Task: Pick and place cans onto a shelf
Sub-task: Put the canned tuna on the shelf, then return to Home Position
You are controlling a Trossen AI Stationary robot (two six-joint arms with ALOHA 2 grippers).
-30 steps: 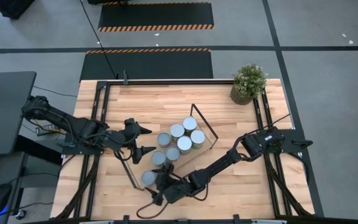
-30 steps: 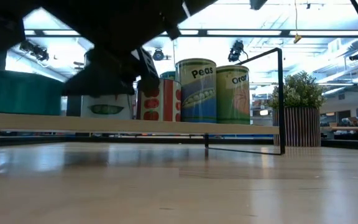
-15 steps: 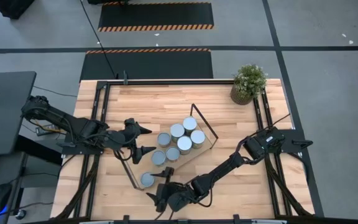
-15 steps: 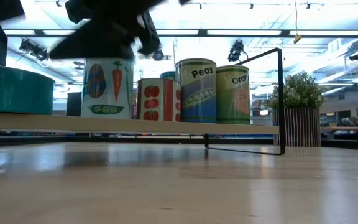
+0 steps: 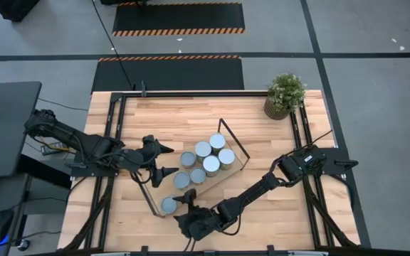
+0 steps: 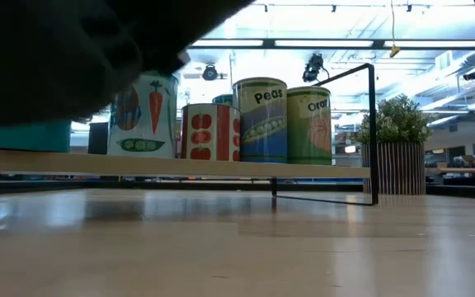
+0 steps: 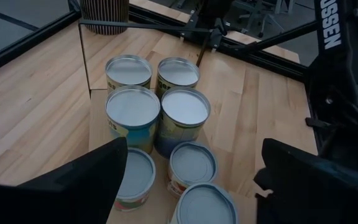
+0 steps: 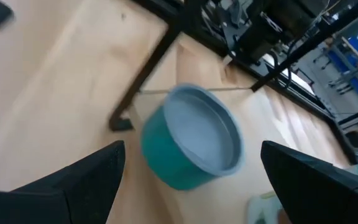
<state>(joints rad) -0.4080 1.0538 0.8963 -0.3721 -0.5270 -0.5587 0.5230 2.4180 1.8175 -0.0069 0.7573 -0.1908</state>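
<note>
Right wrist view: right pincer (image 8: 191, 180) wide open, empty; teal can (image 8: 191, 144) just beyond

Cans (image 5: 203, 162) clustered on shelf (image 5: 228, 174), plant (image 5: 285, 93) behind.

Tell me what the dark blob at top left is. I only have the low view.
Observer: It's the right arm. Its gripper is at the front end of the shelf, by the teal can.
Operator: Is it holding it?
Observer: No. In the right wrist view the fingers are open, and the can stands on the shelf between them with a gap on each side.
Operator: And the left arm?
Observer: The left gripper is open beside the shelf and faces the other seven cans.
</note>
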